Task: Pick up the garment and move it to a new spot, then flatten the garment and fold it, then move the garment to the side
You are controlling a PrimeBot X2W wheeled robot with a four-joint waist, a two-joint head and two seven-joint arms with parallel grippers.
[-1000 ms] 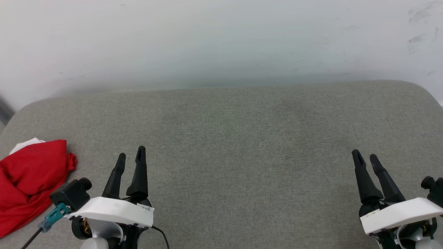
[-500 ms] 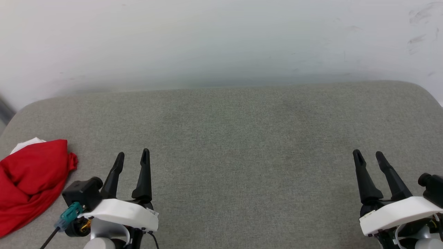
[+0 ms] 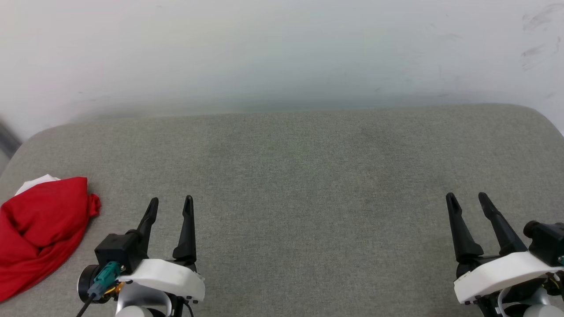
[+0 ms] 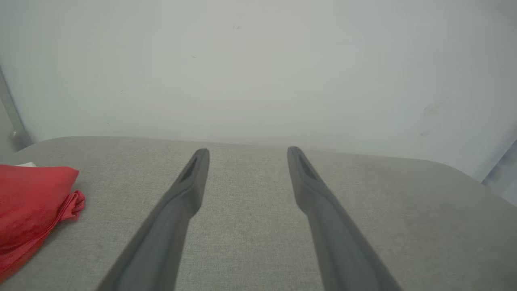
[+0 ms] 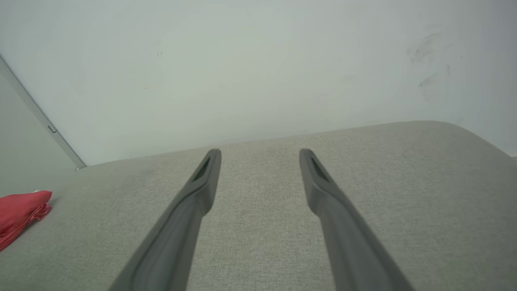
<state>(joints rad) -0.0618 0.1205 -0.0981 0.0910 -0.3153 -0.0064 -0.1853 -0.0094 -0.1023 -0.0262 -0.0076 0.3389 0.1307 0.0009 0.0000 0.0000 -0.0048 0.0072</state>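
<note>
**Both grippers open, garment at left edge**

Nearest the robot, the left gripper (image 3: 171,199) and the right gripper (image 3: 466,195) hover over the grey fabric-covered table (image 3: 308,176). Each gripper has its fingers spread wide and holds nothing. The garment (image 3: 42,224) lies bunched in a red heap at the table's left edge. It is just left of the left gripper, not touching it, and well apart from the right gripper. A pale wall (image 3: 282,53) stands behind the table.
</note>
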